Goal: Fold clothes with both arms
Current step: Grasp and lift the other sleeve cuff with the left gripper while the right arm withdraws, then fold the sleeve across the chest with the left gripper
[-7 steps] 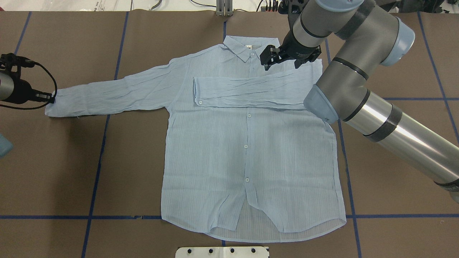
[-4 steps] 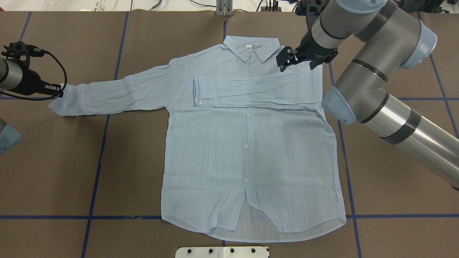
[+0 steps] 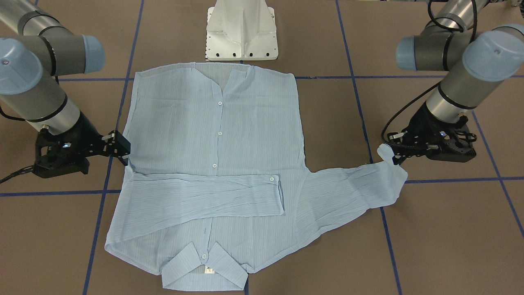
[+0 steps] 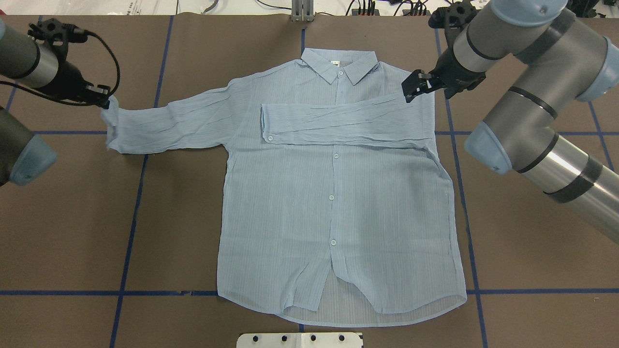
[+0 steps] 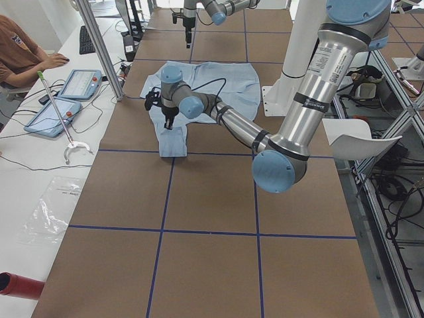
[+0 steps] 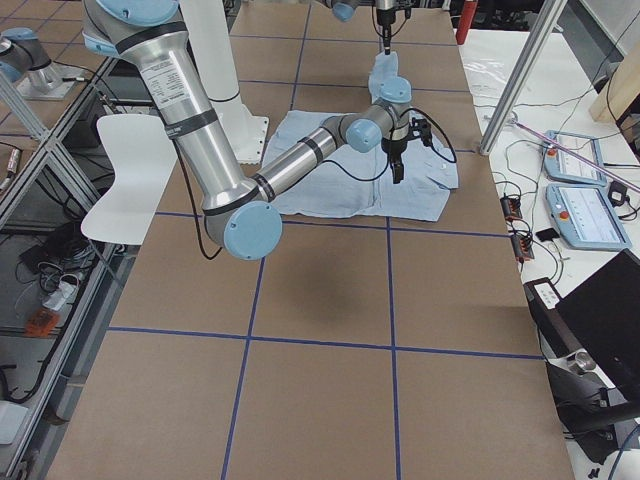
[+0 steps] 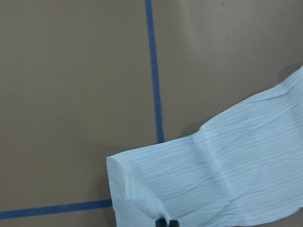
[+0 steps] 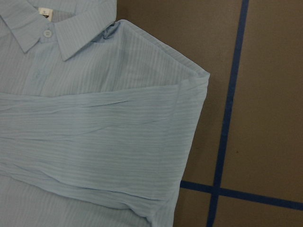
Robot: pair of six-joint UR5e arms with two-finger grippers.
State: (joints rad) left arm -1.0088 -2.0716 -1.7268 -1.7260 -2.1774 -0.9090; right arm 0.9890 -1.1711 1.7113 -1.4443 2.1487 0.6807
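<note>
Shirt [image 4: 333, 203] lies flat and face up on the brown table [image 4: 169, 217], with the hem nearest to the white pedestal [image 3: 241, 32] and the collar farthest from it. The left gripper [image 3: 395, 157] is well out on the pedestal's left side. It is closed on the cuff [image 3: 387, 153] of the stretched-out sleeve [image 4: 164, 125] and lifts this end a little off the table. The right gripper [image 4: 416, 87] hovers on the pedestal's right side, just over the shoulder edge of the shirt. It holds nothing and its jaws seem apart. The other sleeve [image 4: 338, 125] is folded across the chest.

In the left wrist view only the tips of the closed fingers [image 7: 163, 222] show at the bottom edge. In the right wrist view no finger shows. In both side views the grippers are too small to judge.

The left arm [image 3: 454, 86] bends down at the wrist, with the gripper pointing toward the shirt. The right arm [image 4: 541, 121] reaches away from the pedestal with a bent elbow, beside the shirt.
</note>
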